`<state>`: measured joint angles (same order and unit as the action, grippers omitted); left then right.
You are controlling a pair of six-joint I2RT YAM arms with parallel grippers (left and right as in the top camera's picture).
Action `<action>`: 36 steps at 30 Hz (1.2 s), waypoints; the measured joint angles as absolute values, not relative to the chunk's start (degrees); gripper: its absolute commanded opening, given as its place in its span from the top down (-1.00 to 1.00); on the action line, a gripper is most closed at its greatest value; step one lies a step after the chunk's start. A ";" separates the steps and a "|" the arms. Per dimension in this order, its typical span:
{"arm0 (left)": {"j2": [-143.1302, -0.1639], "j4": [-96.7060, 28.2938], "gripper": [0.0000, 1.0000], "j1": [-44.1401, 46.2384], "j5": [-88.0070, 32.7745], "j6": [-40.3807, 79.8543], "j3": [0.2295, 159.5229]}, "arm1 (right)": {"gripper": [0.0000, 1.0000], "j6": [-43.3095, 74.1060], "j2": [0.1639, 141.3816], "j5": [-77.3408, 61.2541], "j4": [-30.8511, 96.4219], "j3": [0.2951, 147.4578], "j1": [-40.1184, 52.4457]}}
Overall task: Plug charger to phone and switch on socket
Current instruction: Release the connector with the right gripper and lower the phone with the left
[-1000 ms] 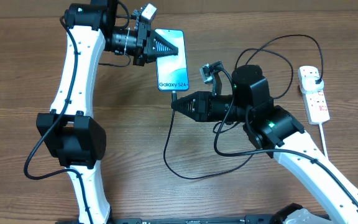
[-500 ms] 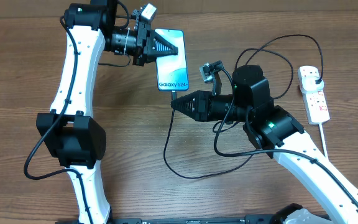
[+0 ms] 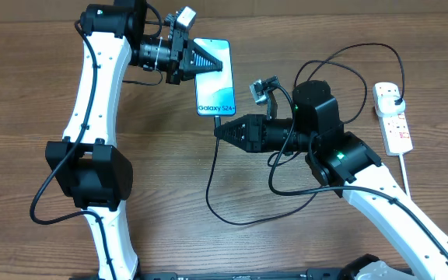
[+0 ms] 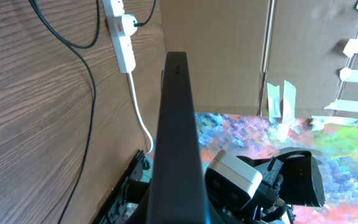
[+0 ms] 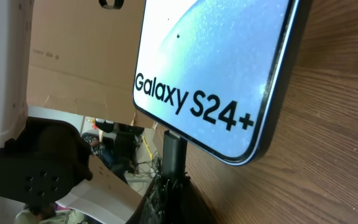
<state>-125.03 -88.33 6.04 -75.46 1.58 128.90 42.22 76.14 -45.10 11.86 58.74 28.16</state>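
The phone shows a glowing light-blue screen with "Galaxy S24+" at its near end, and it is held in the air above the upper middle of the table. My left gripper is shut on its far half. In the left wrist view the phone is a dark edge between the jaws. My right gripper is shut on the charger's connector, whose tip meets the bottom edge of the phone. How deep it sits is hidden. The charger's black cable loops to a plug in the white socket strip at the right.
The socket strip's thick white cord runs toward the front right. Cable loops lie between my right arm and the strip. In the left wrist view the strip shows on the table and a cardboard wall beyond the table's edge.
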 measured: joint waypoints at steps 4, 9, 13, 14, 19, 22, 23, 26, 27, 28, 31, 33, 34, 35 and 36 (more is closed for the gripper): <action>-125.03 -88.33 0.92 6.04 -75.61 1.39 128.90 | 0.93 42.24 76.14 -45.21 11.75 58.70 28.16; -125.03 -88.29 0.91 6.04 -75.33 1.23 128.90 | 0.89 42.22 76.14 -45.17 12.05 58.70 28.14; -125.03 -88.60 0.91 6.37 -72.73 1.06 128.90 | 0.83 42.24 76.14 -44.38 13.26 58.70 27.92; -125.03 -88.77 0.91 6.55 -71.64 0.84 128.90 | 0.82 42.24 76.16 -43.62 13.72 58.70 27.44; -125.03 -89.21 0.92 7.05 -66.57 -1.02 128.90 | 0.52 42.15 76.27 -40.82 16.27 58.70 25.52; -125.03 -89.41 0.91 7.05 -63.00 -1.93 128.90 | 0.30 41.74 76.36 -39.90 17.82 58.70 25.47; -125.03 -89.49 0.92 7.05 -61.45 -2.11 128.90 | 0.28 41.43 76.36 -39.66 18.35 58.70 25.50; -125.03 -89.82 0.92 7.05 -57.19 -2.17 128.90 | 0.27 41.12 76.36 -38.68 20.73 58.72 25.50; -125.03 -89.93 0.91 7.05 -55.77 -2.22 128.90 | 0.27 40.93 76.36 -38.22 21.85 58.72 25.50; -125.03 -90.00 0.91 7.05 -54.74 -2.33 128.90 | 0.27 40.88 76.36 -37.80 22.92 58.72 25.47; -125.03 -90.06 0.92 7.05 -51.94 -2.52 128.90 | 0.27 40.69 76.36 -35.94 25.96 58.72 25.50; -125.05 -90.06 0.92 7.05 -50.78 -2.61 128.88 | 0.26 40.62 76.36 -34.79 27.92 58.72 25.50; -125.05 -90.02 0.92 7.05 -50.24 -2.70 128.79 | 0.26 40.62 76.38 -34.09 28.80 58.72 25.50; -125.05 -89.95 0.91 7.05 -49.60 -2.79 128.60 | 0.26 40.58 76.40 -33.47 29.74 58.72 25.50; -125.05 -89.86 0.91 7.05 -48.90 -2.81 128.33 | 0.26 40.51 76.40 -32.82 30.37 58.72 25.50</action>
